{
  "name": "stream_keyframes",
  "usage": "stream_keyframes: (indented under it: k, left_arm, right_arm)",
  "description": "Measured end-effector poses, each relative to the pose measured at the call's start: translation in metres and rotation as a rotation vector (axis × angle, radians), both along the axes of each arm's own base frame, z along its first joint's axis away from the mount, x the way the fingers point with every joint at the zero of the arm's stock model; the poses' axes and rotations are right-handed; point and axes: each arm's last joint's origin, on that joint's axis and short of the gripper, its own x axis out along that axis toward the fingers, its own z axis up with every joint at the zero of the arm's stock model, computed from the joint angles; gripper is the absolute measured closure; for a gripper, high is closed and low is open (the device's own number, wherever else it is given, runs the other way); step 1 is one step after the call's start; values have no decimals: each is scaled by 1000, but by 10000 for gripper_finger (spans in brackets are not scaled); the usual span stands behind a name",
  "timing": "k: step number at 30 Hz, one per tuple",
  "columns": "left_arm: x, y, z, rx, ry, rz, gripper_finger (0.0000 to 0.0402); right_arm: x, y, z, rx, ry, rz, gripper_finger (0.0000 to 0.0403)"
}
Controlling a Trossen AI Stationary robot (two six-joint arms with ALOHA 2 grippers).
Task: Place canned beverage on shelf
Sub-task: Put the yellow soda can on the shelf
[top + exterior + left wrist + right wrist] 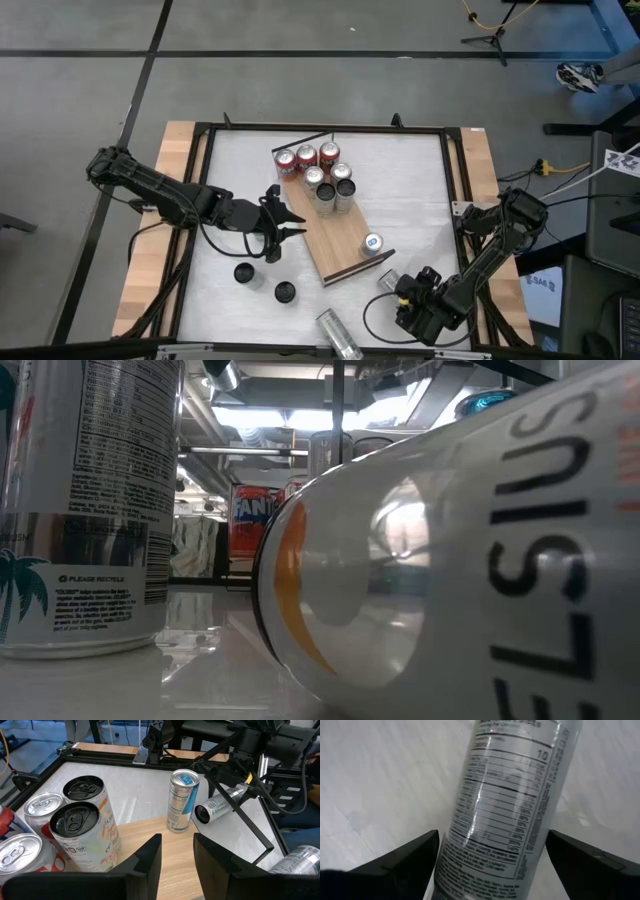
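Note:
The shelf [335,245] is a light-brown board lying slantwise on the white table. Several cans [318,168] stand at its far end, and a blue-topped can [372,242] stands near its near end. Off that near end a silver can [388,280] lies on its side on the table. My right gripper [398,288] is over it, pointing down and open. In the right wrist view the two fingers stand on either side of the can's printed wall [495,815]; no touch shows. My left gripper [177,855] hovers above the board's left edge, narrowly open, with nothing between its fingers.
Two black-topped cans [244,272], [285,291] stand on the table left of the board. Another silver can [338,335] lies near the front edge. A black frame [320,128] rims the table. In the low view this lying can [420,560] fills the foreground.

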Motion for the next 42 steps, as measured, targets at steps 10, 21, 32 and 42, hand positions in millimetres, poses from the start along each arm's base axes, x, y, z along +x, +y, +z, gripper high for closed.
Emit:
stream_keyframes:
  k: [10, 21, 32, 42]
  left_arm:
    - [0, 0, 0, 0, 0, 0, 298]
    - [0, 0, 0, 0, 0, 0, 298]
    - [0, 0, 0, -1, 0, 0, 298]
    - [0, 0, 0, 0, 0, 0, 298]
  right_arm:
    - [0, 0, 0, 1, 0, -1, 122]
    - [-1, -1, 5, 0, -27, 4, 148]
    - [-9, -13, 59, 118, -159, 107, 152]
    - [-13, -26, 134, 130, -448, 252, 151]
